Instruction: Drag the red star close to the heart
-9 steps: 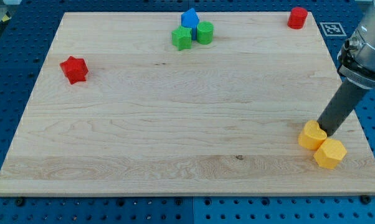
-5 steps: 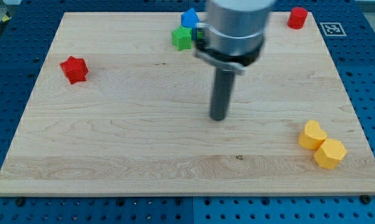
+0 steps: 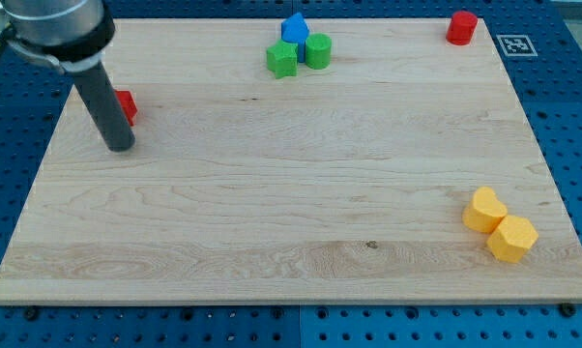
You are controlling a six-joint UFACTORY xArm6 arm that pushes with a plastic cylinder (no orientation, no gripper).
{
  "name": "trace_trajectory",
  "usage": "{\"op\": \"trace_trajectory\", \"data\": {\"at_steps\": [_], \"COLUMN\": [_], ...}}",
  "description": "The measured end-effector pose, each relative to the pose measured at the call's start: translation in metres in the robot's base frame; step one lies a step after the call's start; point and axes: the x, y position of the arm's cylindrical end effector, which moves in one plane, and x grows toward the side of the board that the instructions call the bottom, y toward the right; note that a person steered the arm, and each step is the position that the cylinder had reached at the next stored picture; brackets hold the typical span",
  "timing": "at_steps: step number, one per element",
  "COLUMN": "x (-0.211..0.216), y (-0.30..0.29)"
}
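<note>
The red star [image 3: 127, 104] lies near the board's left edge, mostly hidden behind my rod. My tip [image 3: 121, 147] rests on the board just below the star, close to it or touching it. The yellow heart [image 3: 484, 209] lies at the lower right, touching a yellow hexagon [image 3: 512, 238]. The star and the heart are far apart, almost the board's whole width.
A blue block [image 3: 294, 28], a green star-like block [image 3: 282, 60] and a green cylinder [image 3: 318, 50] cluster at the top middle. A red cylinder [image 3: 461, 27] stands at the top right corner. The wooden board [image 3: 272, 213] lies on a blue pegboard.
My rod has swept from the yellow blocks at the lower right, across the middle, to the red star at the left. No block has moved.
</note>
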Motion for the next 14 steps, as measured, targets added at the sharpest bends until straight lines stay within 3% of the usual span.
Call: {"op": "trace_trajectory", "data": {"at_steps": [4, 6, 11, 14], "x": [-0.032, -0.038, -0.081, -0.082], "y": [-0.053, -0.043, 0.1, 0.214]}}
